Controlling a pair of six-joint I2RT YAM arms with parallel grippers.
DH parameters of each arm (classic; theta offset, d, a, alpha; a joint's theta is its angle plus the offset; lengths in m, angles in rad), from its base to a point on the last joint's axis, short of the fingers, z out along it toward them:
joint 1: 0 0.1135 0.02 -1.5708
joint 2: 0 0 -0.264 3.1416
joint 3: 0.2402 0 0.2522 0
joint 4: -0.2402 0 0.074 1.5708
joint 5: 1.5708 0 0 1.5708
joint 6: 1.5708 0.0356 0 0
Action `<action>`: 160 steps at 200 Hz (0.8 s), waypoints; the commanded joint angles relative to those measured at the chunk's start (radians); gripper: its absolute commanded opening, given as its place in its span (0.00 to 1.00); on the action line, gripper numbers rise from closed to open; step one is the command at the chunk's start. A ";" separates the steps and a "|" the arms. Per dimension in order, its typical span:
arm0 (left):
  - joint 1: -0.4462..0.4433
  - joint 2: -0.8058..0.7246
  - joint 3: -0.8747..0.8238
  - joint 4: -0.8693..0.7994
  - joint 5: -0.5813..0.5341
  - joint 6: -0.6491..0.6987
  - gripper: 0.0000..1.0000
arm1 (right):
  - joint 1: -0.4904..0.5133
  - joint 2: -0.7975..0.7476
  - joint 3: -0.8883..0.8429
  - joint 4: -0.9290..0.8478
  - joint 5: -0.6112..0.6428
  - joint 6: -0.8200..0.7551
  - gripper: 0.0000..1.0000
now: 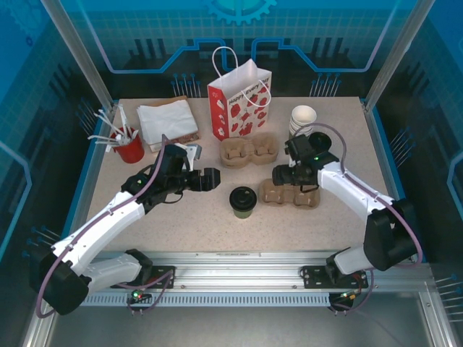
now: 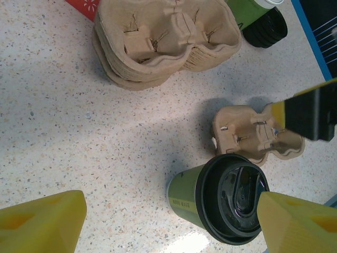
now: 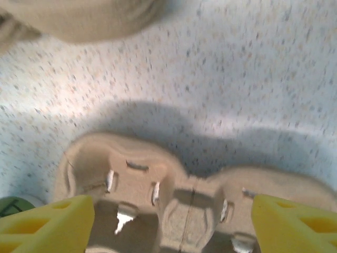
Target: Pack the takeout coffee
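Note:
The takeout coffee [image 1: 243, 202], an olive-green cup with a black lid, stands upright at the table's front centre. My left gripper [image 1: 210, 178] hovers just left of and behind it, open; in the left wrist view the coffee [image 2: 210, 197] sits close to the right yellow finger [image 2: 300, 224], untouched. A single cardboard two-cup carrier [image 1: 289, 193] lies right of the coffee. My right gripper [image 1: 278, 175] hangs over its left end, open, with the carrier [image 3: 179, 200] under and between its widely spread fingers [image 3: 47, 224]. A sliver of the coffee [image 3: 13, 203] shows at that view's left edge.
A stack of cardboard carriers [image 1: 249, 152] sits behind the coffee. A red-and-white paper bag [image 1: 240, 105] stands at the back centre. Lidless cups [image 1: 302, 119] are stacked at the back right. Napkins [image 1: 168, 123] and a red cup of stirrers [image 1: 130, 148] are at the back left.

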 commanded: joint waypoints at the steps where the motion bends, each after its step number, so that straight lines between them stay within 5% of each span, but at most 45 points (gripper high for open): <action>1: -0.003 0.001 -0.008 0.015 0.027 0.003 0.86 | -0.096 0.072 0.052 -0.020 -0.135 -0.101 0.84; 51: -0.009 -0.002 -0.014 0.012 0.025 0.002 0.86 | -0.259 0.265 0.121 -0.009 -0.361 -0.155 0.89; 93: -0.024 0.024 -0.016 0.017 0.062 0.027 0.86 | -0.302 0.211 0.010 -0.005 -0.397 -0.150 0.89; 160: -0.280 0.229 0.174 -0.115 -0.182 0.199 0.87 | -0.280 0.034 -0.167 0.072 -0.509 -0.044 0.89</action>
